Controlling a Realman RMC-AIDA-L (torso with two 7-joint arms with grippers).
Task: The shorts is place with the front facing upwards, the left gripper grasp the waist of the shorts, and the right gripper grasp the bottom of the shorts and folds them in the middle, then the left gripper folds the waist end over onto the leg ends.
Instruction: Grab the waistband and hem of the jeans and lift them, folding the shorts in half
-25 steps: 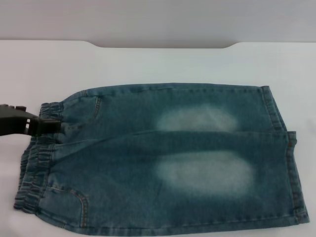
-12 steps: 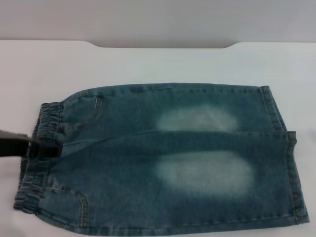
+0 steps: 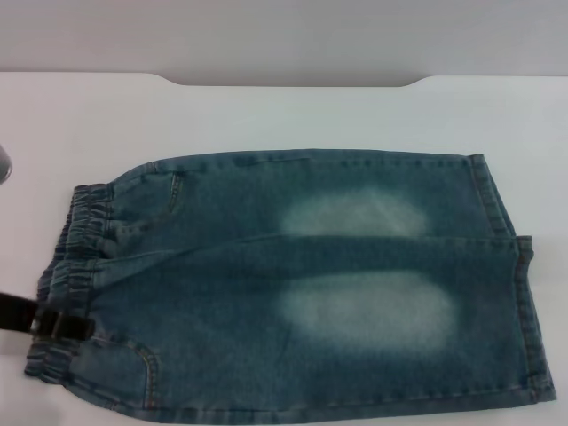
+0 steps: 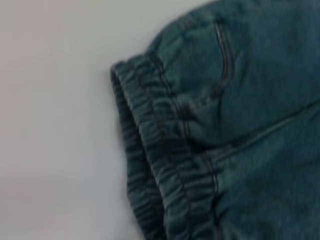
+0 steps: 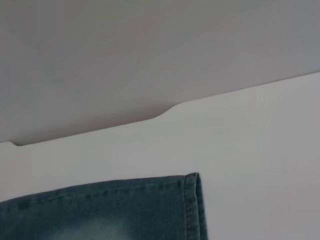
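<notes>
Denim shorts [image 3: 293,284] spread flat on the white table [image 3: 266,115], front up with both pale faded patches showing, gathered waist [image 3: 71,266] toward the robot's left and the leg ends [image 3: 519,293] toward its right. Laid out this way, presumably, so each arm meets its own end: waist for the left, hems for the right, and the lengthwise fold line running between them. Left gripper [image 3: 62,324] low at the near part of the waistband, coming in from the left edge of the head view, dark tip overlapping the elastic; whether parted, closed or already pinching cloth, cannot tell. Probably lined up on the near side of the waist so that half can be lifted over the far half. In the left wrist view, only the ruffled waistband and a pocket seam, no fingers. Right gripper nowhere visible; its wrist view shows just one hem corner [image 5: 192,200] on bare table, suggesting a hover near the leg ends with no grasp made there yet.
</notes>
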